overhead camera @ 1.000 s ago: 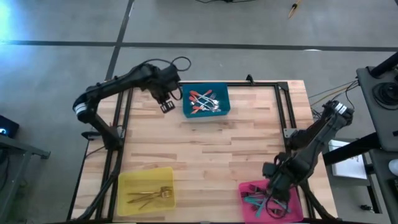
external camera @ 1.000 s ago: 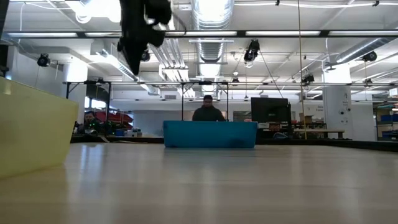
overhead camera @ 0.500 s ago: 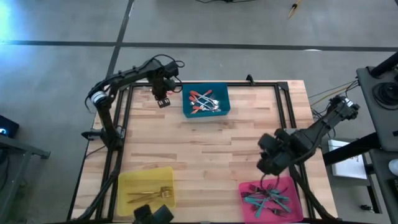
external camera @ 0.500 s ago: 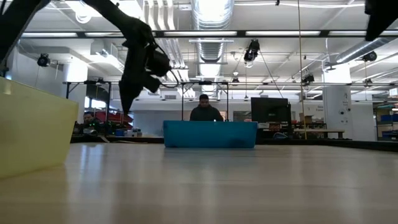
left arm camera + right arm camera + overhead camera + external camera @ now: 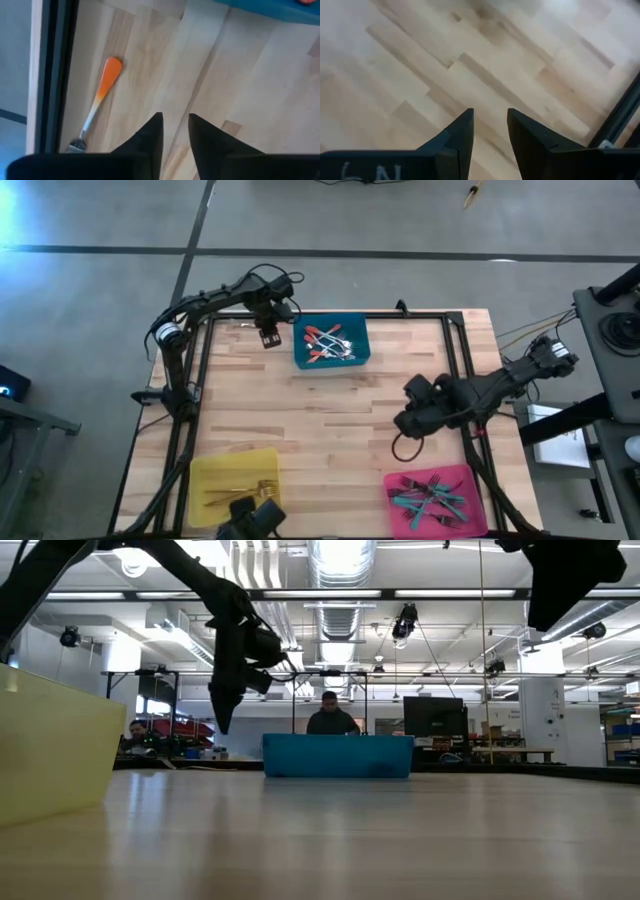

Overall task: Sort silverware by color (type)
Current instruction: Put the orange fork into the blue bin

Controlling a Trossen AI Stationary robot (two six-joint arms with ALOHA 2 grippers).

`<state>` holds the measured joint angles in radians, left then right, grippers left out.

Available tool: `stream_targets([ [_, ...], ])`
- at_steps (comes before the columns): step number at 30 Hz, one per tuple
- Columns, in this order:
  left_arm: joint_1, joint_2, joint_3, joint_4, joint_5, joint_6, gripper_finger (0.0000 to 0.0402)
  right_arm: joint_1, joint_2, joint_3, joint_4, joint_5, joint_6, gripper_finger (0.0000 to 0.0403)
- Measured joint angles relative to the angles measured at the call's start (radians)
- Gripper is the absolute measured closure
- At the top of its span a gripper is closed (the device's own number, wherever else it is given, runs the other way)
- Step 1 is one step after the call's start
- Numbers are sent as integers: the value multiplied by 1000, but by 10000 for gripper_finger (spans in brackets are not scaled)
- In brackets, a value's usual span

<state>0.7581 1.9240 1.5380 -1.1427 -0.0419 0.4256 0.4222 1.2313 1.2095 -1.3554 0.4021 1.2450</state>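
An orange-handled fork with a silver head lies flat on the wood by the table's black frame, beside my left gripper. That gripper points down just left of the blue bin, open and with nothing between its fingers. The blue bin holds red-orange forks. The yellow bin holds gold forks and the pink bin holds teal forks. My right gripper hangs open over bare wood at the table's middle right, holding nothing.
A black frame runs along the table's edges. A dark object sits at the near edge by the yellow bin. In the low view a person shows behind the blue bin. Bare wood lies between the three bins.
My left gripper has come down toward the table beside the blue bin's left end. My right gripper has gone from above the pink bin toward the table's middle, moving far and left, and has turned on the way.
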Motion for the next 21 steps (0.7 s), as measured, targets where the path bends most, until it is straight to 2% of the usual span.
stream_targets([
  [3,7,0,0,29,-6,70,312,-10,14,0,0,44,-26,291],
  [6,14,0,-1,81,-59,167,301,-16,27,0,0,53,-61,291],
  [13,54,15,-7,90,-90,414,298,-16,50,0,3,52,-67,291],
  [21,134,48,-7,96,-91,457,299,-15,79,0,4,52,-67,291],
])
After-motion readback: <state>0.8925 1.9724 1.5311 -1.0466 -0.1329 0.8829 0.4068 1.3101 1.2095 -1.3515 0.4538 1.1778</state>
